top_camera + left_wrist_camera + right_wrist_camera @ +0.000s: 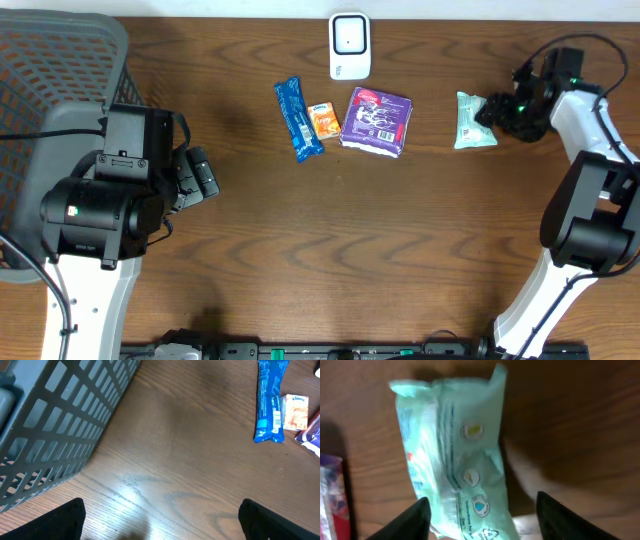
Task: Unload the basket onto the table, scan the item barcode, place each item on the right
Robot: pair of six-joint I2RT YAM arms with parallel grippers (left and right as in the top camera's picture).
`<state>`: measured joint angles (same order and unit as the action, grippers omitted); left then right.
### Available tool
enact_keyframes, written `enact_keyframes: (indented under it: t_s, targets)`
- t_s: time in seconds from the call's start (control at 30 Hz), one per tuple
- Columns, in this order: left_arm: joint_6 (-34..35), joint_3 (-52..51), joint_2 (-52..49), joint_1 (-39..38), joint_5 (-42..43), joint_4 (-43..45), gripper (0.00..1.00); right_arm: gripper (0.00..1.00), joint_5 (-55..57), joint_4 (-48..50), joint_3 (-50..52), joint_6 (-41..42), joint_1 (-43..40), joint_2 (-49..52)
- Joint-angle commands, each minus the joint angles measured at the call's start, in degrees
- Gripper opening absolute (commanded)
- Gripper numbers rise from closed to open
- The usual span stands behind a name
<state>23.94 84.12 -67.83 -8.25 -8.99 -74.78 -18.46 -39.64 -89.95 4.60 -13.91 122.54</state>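
A pale green wipes pack (474, 121) lies on the wooden table at the right. My right gripper (497, 112) is at its right end. In the right wrist view the green pack (455, 460) reaches down between the fingers, and my right gripper (482, 510) is open. The left finger (415, 522) stands close to the pack's edge, while a gap shows on the other side. The white barcode scanner (349, 45) stands at the back centre. My left gripper (200, 178) (161, 510) is open over bare table by the basket.
A grey mesh basket (60, 70) (50, 425) fills the back left corner. A blue bar (297, 119) (270, 400), an orange tissue pack (323, 120) (295, 411) and a purple pack (377, 120) (330, 495) lie in a row before the scanner.
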Motion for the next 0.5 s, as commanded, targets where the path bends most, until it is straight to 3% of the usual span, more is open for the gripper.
enact_keyframes:
  t_s: [0.0, 0.1, 0.17, 0.23, 0.27, 0.47]
  targets:
    - [-0.3, 0.5, -0.3, 0.3, -0.6, -0.2, 0.98, 0.55, -3.3, 2.0, 4.0, 0.3, -0.3, 0.4]
    - [-0.3, 0.5, -0.3, 0.3, -0.6, -0.2, 0.98, 0.43, -3.3, 2.3, 5.4, 0.2, -0.2, 0.4]
    - [-0.3, 0.5, -0.3, 0.3, -0.6, -0.2, 0.98, 0.28, -3.4, 1.2, 5.4, 0.2, -0.1, 0.4]
    - [-0.3, 0.5, -0.3, 0.3, -0.6, -0.2, 0.98, 0.06, -4.4, 0.3, 5.4, -0.4, 0.1, 0.4]
    - [-0.3, 0.5, -0.3, 0.3, -0.6, -0.2, 0.98, 0.01, -4.6, -0.1, 5.3, -0.4, 0.2, 0.4]
    - [-0.3, 0.5, -0.3, 0.3, -0.6, -0.2, 0.98, 0.01, -3.1, -4.3, 4.4, -0.4, 1.4, -0.9]
